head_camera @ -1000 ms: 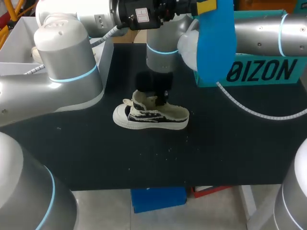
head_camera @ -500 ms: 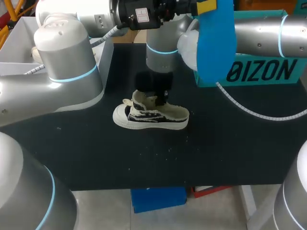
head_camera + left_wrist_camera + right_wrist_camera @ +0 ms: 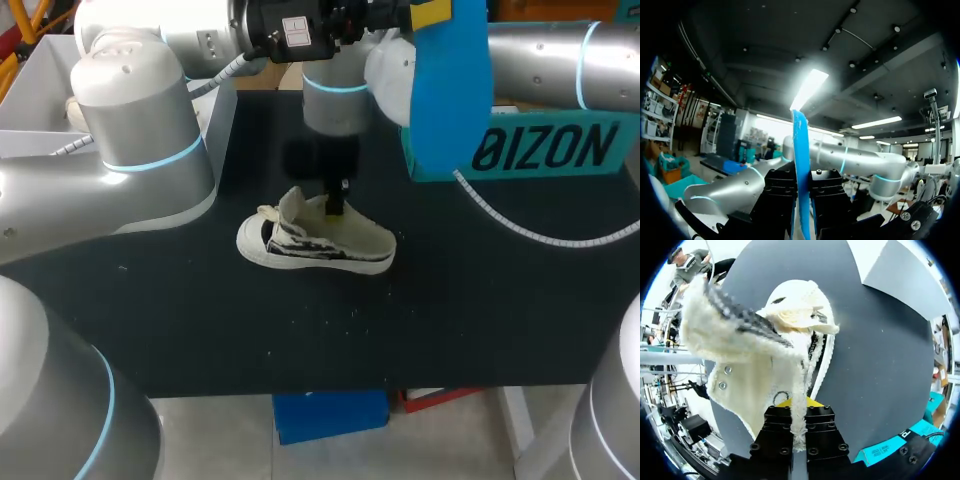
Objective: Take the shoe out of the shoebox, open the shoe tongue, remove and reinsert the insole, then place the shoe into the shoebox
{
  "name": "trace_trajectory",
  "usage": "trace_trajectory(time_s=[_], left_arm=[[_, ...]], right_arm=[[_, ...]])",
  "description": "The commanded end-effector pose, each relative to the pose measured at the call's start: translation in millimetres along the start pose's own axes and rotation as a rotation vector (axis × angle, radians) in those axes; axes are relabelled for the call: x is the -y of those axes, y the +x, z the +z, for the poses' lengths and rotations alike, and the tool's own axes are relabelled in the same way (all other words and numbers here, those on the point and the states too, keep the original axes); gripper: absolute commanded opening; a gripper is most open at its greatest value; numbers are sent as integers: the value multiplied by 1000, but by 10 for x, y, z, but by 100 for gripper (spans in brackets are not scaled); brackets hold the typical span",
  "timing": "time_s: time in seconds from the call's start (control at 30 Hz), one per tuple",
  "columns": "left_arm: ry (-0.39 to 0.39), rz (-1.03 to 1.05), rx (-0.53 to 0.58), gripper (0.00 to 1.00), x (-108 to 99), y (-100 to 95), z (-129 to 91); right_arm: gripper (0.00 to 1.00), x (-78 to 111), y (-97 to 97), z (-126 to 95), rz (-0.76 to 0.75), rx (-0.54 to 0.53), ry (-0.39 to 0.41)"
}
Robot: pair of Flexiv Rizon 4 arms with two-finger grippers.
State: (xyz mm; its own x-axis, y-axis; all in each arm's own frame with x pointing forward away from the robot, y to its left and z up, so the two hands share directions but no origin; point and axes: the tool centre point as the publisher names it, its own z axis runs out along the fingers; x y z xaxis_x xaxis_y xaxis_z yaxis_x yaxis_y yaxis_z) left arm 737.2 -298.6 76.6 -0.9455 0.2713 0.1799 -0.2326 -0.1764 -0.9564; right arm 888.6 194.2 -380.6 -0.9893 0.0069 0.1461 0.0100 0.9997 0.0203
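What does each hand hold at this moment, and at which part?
Left hand: shut on the blue insole, near one end. Right hand: shut on the shoe, by a frayed cream edge at its opening.

Soft, even light falls from above in the head view. The dark table (image 3: 450, 300) swallows it and looks almost black, so the pale shoe (image 3: 315, 240) stands out sharply, with only a faint shadow at its sole. The left arm (image 3: 140, 130) has a mild sheen but no hard glare, and its parts nearest the camera are out of focus.

The left wrist view is dim. 1 long ceiling lamp is burned to white just behind the top of the blue insole (image 3: 801, 165), and straight lines bend toward the rim.

The right wrist view is bright. The shoe's cream fabric is nearly overexposed, its fluffy edge near the lens is soft, and the table's edges curve strongly.
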Motion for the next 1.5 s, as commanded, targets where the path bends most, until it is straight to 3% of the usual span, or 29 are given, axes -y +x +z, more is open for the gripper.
trace_trajectory(time_s=[0.03, 0.37, 0.67, 0.83, 1.1, 1.5], left_arm=[[0, 1, 4, 0, -6, 4, 14], [0, 1, 4, 0, -6, 4, 14], [0, 1, 4, 0, -6, 4, 14], [0, 1, 4, 0, -6, 4, 14], [0, 1, 4, 0, -6, 4, 14], [0, 1, 4, 0, -6, 4, 14]], right_arm=[[0, 47, -46, -247, 253, -88, -4], [0, 282, 46, -351, 907, -63, -221], [0, 315, 141, -333, 1271, -11, -361], [0, 238, 153, -359, 1357, 45, -374], [0, 115, 186, -369, 1379, 180, -309], [0, 65, 97, -83, 1352, 268, -211]])
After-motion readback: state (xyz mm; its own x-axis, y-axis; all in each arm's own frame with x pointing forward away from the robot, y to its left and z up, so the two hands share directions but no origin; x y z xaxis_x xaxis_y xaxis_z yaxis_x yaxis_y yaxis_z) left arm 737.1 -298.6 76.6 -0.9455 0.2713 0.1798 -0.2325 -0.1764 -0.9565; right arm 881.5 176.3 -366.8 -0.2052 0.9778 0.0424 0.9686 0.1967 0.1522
